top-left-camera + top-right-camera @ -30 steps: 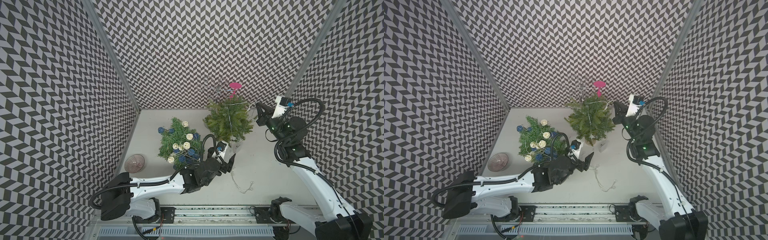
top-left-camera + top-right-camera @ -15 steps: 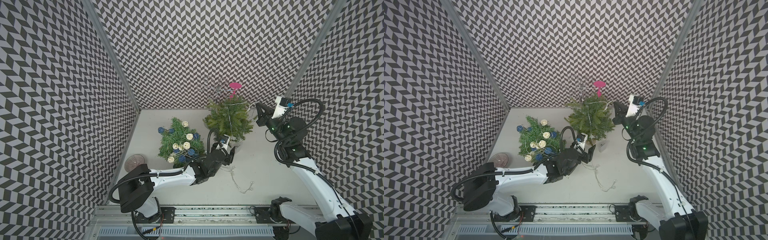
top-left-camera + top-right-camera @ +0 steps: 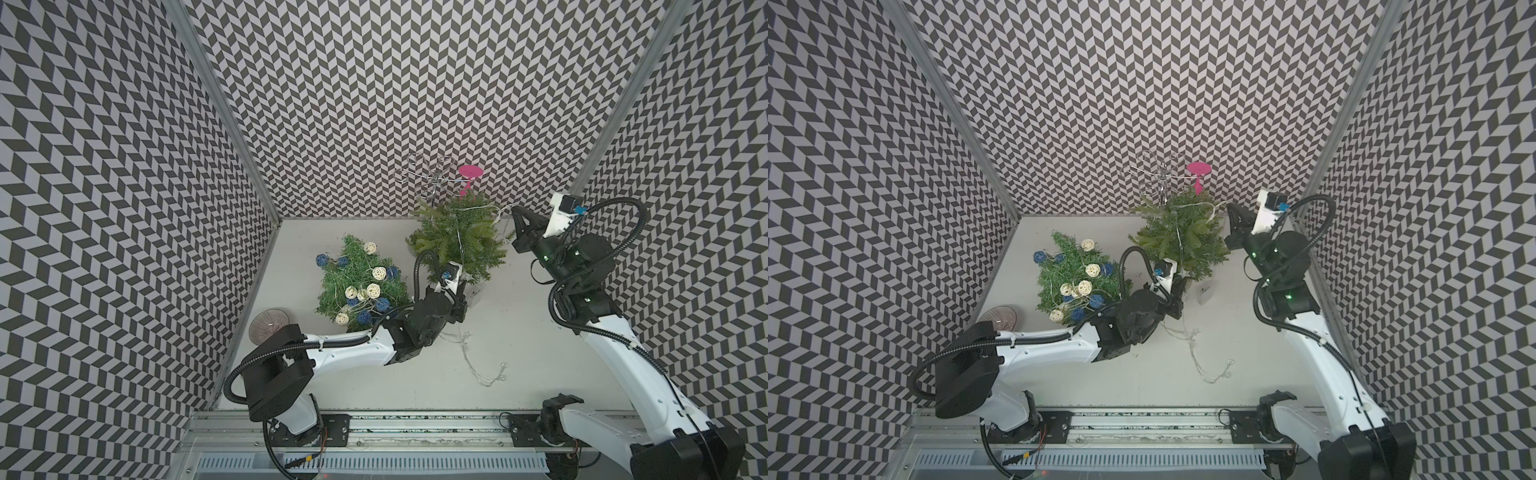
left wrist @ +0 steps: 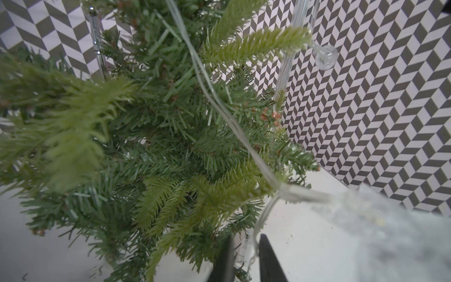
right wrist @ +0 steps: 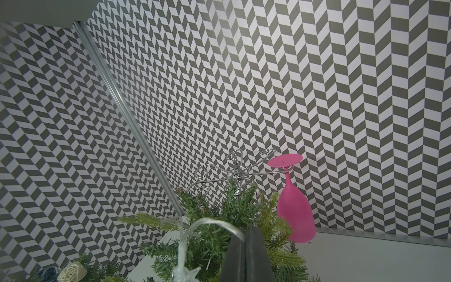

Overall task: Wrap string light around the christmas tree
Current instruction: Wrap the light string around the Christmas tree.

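Two grips clamp the string light (image 4: pixel 219 107): right gripper (image 5: pixel 245 229) near the top of the tree (image 4: pixel 146 146), left gripper (image 4: pixel 246 240) low beside it. Anchor the top; sweep your lower strand round, avoiding snags.

Open table (image 3: pixel 528 332) lies between the plain Christmas tree (image 3: pixel 455 239) and the right arm (image 3: pixel 615 345), crossed only by loose string light (image 3: pixel 478 365) toward the front. The left arm (image 3: pixel 353 353) fills the gap between this tree and the decorated tree (image 3: pixel 359 286). Behind the plain tree, a wire rack (image 3: pixel 432 183) and a pink glass (image 3: pixel 469 172) crowd the back wall.
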`<state>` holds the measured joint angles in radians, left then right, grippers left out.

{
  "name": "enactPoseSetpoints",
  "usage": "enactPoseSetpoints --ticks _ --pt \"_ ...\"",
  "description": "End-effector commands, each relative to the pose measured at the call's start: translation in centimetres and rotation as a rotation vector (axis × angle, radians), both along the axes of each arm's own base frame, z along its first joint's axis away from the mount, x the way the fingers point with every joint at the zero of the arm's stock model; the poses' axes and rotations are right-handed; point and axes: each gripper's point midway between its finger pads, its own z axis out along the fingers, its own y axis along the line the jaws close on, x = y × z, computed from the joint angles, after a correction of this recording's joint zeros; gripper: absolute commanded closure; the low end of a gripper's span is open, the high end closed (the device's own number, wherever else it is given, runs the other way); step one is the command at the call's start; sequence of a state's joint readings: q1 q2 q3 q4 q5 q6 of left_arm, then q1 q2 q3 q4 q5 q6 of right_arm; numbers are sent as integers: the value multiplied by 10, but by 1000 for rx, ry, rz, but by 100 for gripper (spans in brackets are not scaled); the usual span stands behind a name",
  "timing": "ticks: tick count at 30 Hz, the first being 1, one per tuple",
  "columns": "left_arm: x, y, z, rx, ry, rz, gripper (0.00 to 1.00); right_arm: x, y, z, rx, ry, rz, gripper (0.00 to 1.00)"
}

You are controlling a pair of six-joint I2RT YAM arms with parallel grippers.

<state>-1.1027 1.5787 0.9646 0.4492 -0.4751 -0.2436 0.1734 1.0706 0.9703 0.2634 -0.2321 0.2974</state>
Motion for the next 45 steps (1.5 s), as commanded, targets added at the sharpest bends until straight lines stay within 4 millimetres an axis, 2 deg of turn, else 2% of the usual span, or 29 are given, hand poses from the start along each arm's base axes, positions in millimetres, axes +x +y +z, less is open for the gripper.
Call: enactPoseSetpoints --ticks 1,12,15,17,20,23,27,30,34,36,39,45 --pt "0 -2 14 -42 -11 -4 98 -3 -4 10 10 -47 -13 100" --pt "-25 26 31 -87 1 -63 100 -3 -4 9 10 -45 -9 100" --pt "-32 29 31 -85 22 -87 100 -3 -4 10 10 -46 -11 100" --pt "-37 30 36 -101 9 -107 100 -3 -4 10 11 -48 -12 100" --pt "-35 30 46 -78 0 -97 100 -1 -4 11 13 -51 -12 100" --pt "-32 32 69 -70 -33 -96 100 3 -4 11 11 -47 -14 100" --pt "-20 46 109 -79 -84 -50 100 11 -4 15 10 -33 -24 100" --pt "-11 51 124 -65 -91 -34 100 12 -2 22 17 -47 -13 100" --pt "-13 59 145 -96 -133 -38 100 9 -8 29 27 -73 -39 100" --pt "-12 65 162 -109 -166 -16 100 10 -12 33 36 -78 -59 100" --pt "-5 69 183 -110 -189 7 100 19 -15 34 40 -50 -80 100" --pt "-2 79 200 -103 -210 37 100 38 -28 33 43 0 -157 100"
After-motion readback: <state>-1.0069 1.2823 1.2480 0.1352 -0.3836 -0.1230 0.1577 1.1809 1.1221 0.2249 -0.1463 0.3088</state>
